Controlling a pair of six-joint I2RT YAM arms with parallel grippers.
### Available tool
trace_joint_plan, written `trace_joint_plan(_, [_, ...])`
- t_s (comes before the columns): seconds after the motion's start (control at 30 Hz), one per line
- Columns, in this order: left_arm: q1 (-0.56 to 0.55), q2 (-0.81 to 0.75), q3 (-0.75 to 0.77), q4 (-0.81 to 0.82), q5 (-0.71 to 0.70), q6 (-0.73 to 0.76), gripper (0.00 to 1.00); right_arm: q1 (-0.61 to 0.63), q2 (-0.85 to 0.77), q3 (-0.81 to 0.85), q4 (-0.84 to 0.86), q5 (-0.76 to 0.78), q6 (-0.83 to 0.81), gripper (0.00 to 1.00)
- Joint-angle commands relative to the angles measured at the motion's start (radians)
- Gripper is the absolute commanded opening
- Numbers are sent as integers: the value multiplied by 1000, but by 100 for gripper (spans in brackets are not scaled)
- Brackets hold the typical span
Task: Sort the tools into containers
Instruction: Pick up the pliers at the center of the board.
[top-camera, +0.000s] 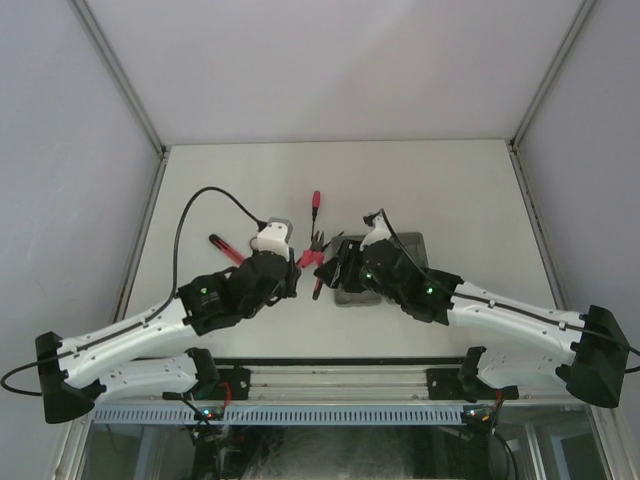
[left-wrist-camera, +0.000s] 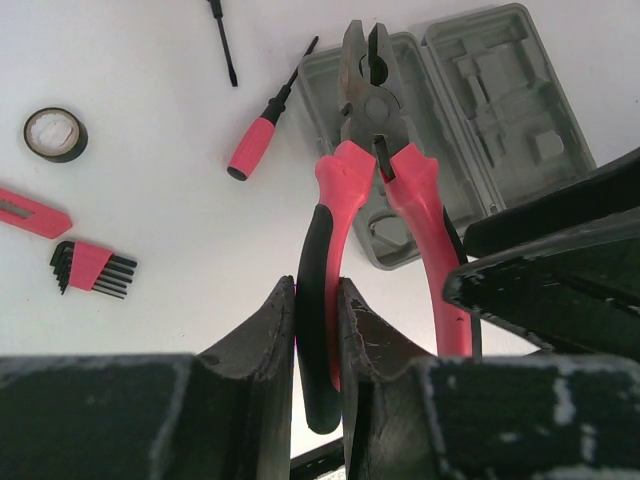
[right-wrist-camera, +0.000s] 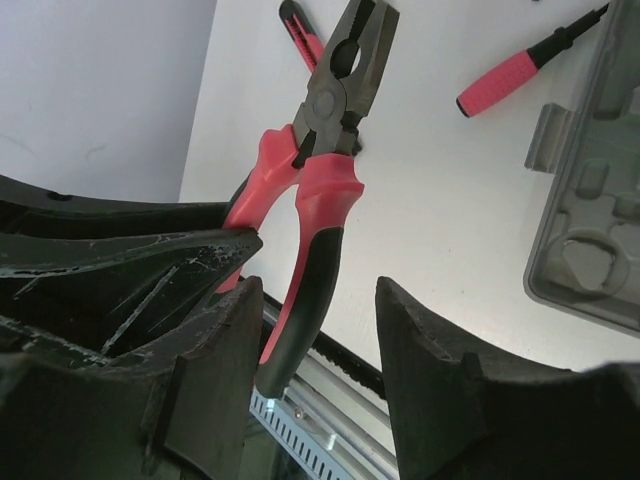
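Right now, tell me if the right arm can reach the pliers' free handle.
Probably yes. The free handle of the pliers lies between the open fingers of the right tool, nothing in between; the left tool grips only the other handle.

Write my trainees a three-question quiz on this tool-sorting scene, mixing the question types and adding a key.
1. True or false: the pliers lie inside the grey case.
2. Which gripper is shut on a pliers handle? A) left gripper B) right gripper C) neither
3. In the left wrist view, what round thing shows above the hex key set?

Key:
1. False. The left gripper holds them by one handle.
2. A. The right gripper's fingers straddle the other handle, apart.
3. The roll of black tape.
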Motion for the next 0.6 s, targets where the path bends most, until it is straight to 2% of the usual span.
trace_joint_plan(0.0, [-17, -4, 24, 101, -41, 13, 0, 8, 24, 45, 48, -31, 9, 48])
trace_joint_plan(0.4, [-60, -9, 19, 118, -58, 31, 0, 9, 51, 47, 63, -55, 4, 34])
trace_joint_plan(0.57, [-76, -7, 18, 126, -62, 36, 0, 5, 56, 46, 55, -62, 15, 23])
